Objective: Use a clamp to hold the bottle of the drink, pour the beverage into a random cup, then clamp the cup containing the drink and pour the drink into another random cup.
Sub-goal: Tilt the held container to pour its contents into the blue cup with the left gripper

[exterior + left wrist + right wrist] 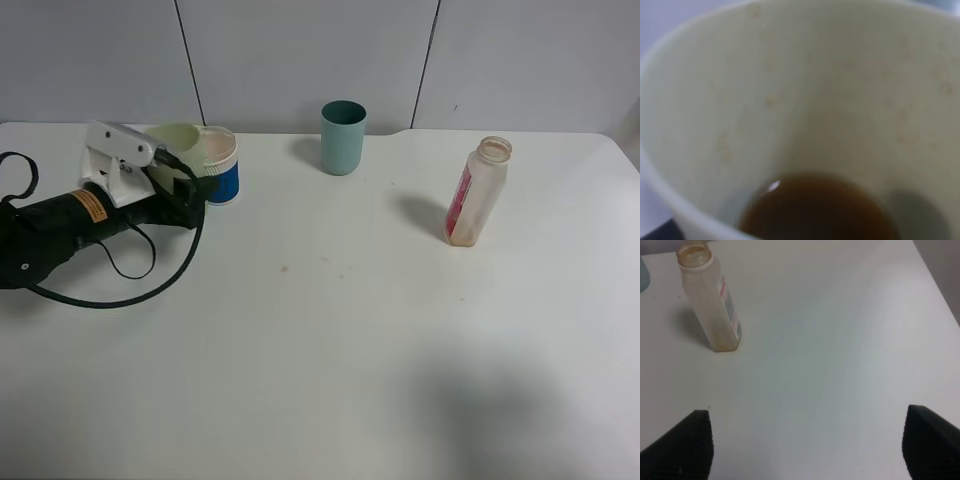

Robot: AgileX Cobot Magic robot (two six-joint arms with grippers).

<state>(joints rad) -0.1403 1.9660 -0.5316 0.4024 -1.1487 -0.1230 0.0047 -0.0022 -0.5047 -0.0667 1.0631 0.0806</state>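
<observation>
My left gripper is shut on the pale yellow-green cup, which it holds tilted right beside the blue-and-white cup at the back left of the table. In the left wrist view the cup's inside fills the picture, with reddish-brown beverage pooled at its low side. The bottle stands upright and uncapped at the right, almost empty. My right gripper is open above the bare table, short of the bottle, and out of the exterior view.
A darker teal tumbler stands at the back centre, between the cups and the bottle. The left arm's black cable loops onto the table. The white table ends at a grey wall behind.
</observation>
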